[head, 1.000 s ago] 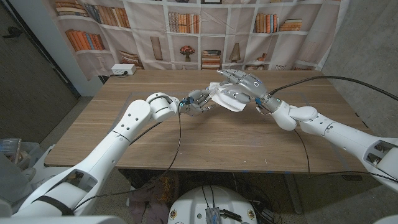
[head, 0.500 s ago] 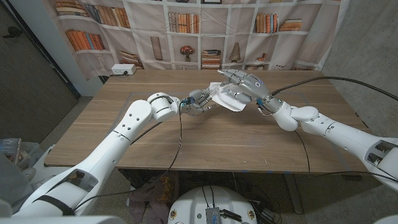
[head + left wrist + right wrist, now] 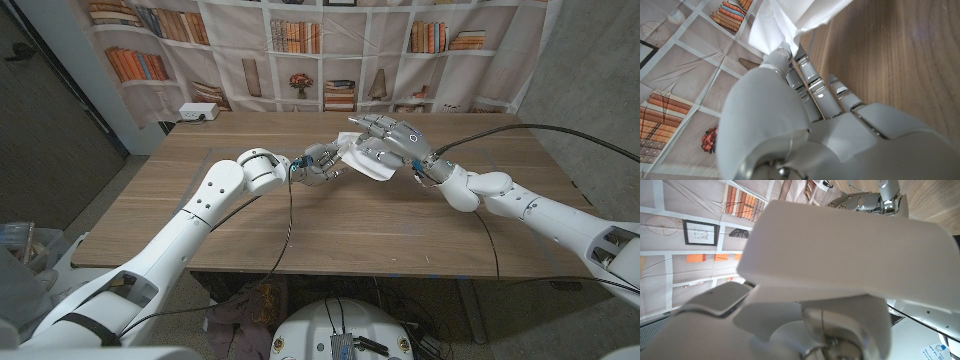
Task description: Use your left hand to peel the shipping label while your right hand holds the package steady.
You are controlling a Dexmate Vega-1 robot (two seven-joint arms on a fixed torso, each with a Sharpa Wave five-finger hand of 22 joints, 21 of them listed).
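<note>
Seemingly mid-peel, the left hand (image 3: 318, 166) pinches a white sheet edge — likely the label — of the crumpled white package (image 3: 362, 160) lifted mid-table, right hand (image 3: 392, 140) fingers part open over it; next, they close on it.

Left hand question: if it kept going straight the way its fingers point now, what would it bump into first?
The white package itself: the left hand already touches its near edge. Just beyond is the right hand on top of it, though depth is hard to judge.
</note>
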